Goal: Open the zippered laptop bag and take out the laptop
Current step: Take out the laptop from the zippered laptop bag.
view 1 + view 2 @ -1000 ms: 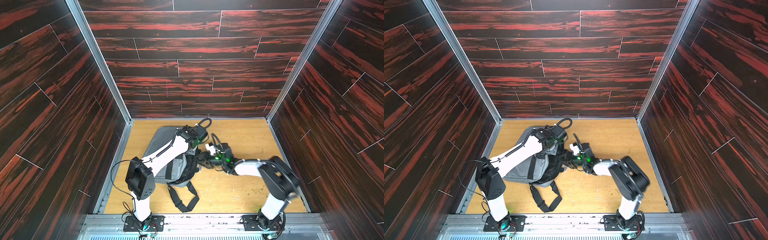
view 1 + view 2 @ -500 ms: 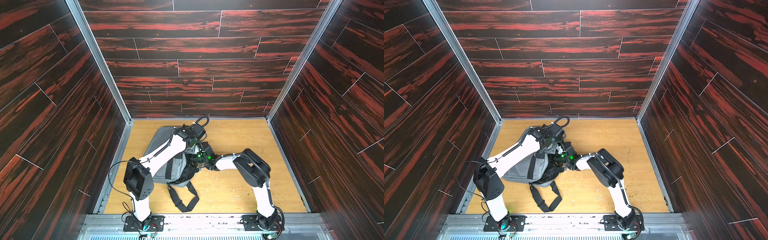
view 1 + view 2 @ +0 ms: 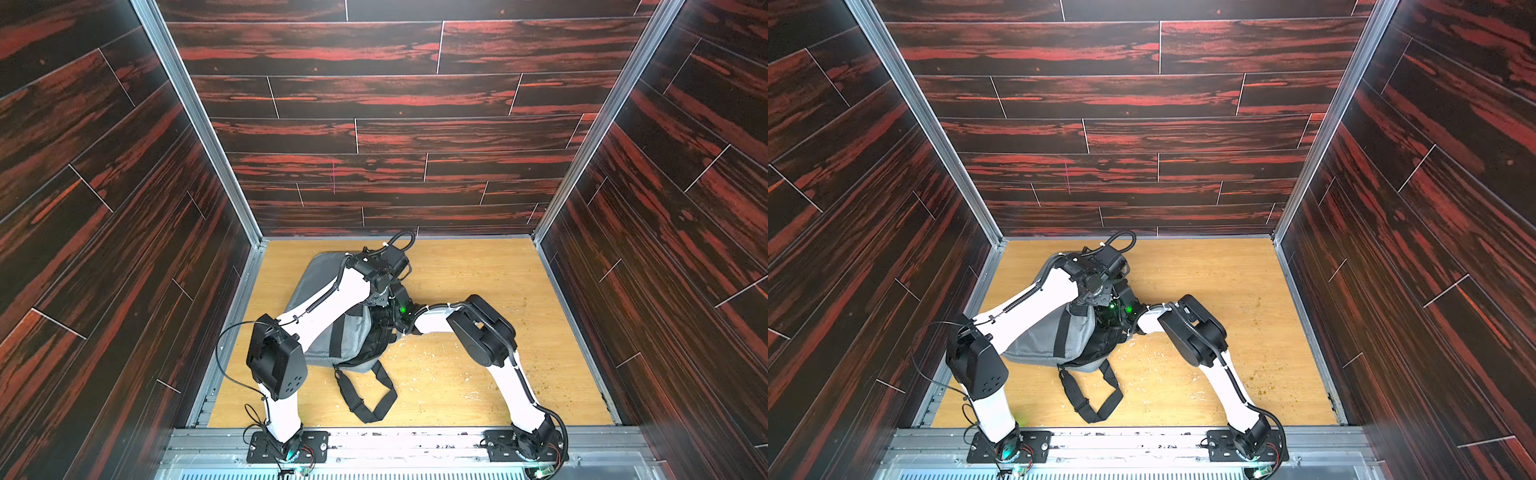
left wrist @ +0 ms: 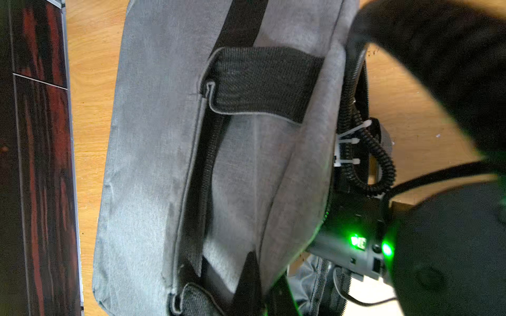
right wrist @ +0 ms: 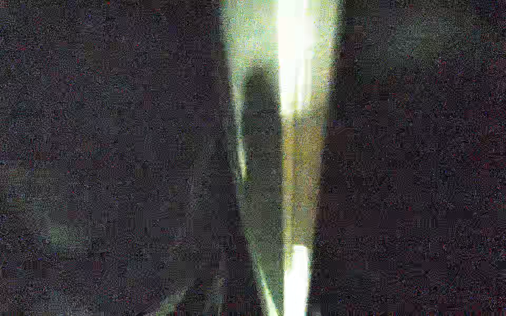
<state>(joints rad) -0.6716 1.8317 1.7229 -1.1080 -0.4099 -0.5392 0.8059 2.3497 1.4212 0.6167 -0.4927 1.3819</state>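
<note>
Right gripper buried in the mouth of the laptop bag, jaws unseen; its wrist view is dark noise around one bright slit. Left gripper over the same mouth, jaws masked by the left arm. Bag interior hidden. Left wrist view crops the bag; foreground blurred black.

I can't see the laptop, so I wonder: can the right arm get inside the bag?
Probably yes: the bag gapes open toward the right arm, whose wrist sits in that dark mouth. No laptop shows.
</note>
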